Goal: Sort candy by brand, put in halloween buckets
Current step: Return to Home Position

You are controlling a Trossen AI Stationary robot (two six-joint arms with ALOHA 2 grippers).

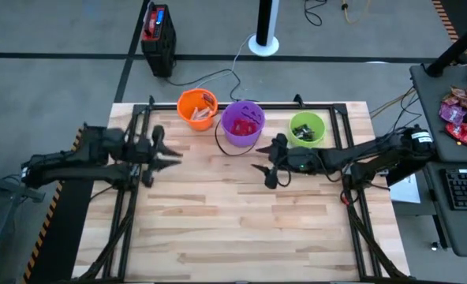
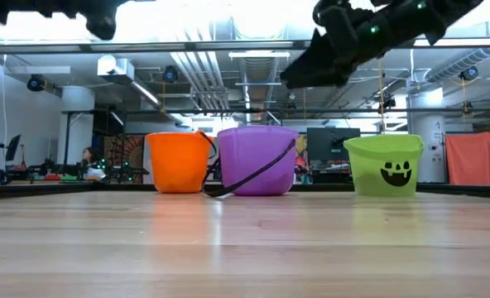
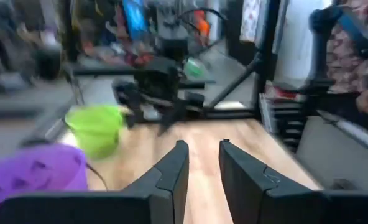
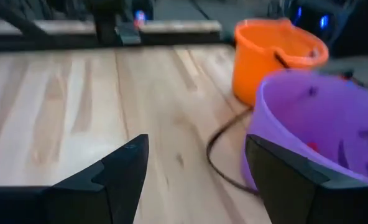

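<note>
Two arms are held above the worktop point(image 1: 218, 229), with three buckets lined along its far edge.
The left claw point(image 1: 169, 155) is held over the worktop's left side, fingers narrowly parted and empty. The right claw point(image 1: 262, 168) is held just in front of the purple and green buckets, spread wide with nothing gripped. Three buckets are counted: orange bucket point(image 1: 196, 108), purple bucket point(image 1: 242, 122), green bucket point(image 1: 307, 128). Candy point(image 1: 207, 108) is seen inside each. A black case point(image 1: 158, 31) is set on the floor beyond, and a keyboard point(image 1: 464, 189) at the right.

The left arm point(image 1: 68, 164) and right arm point(image 1: 375, 151) are matte black and boxy-jointed, each ending in two flat, wedge-shaped fingers point(image 4: 119, 174).
</note>
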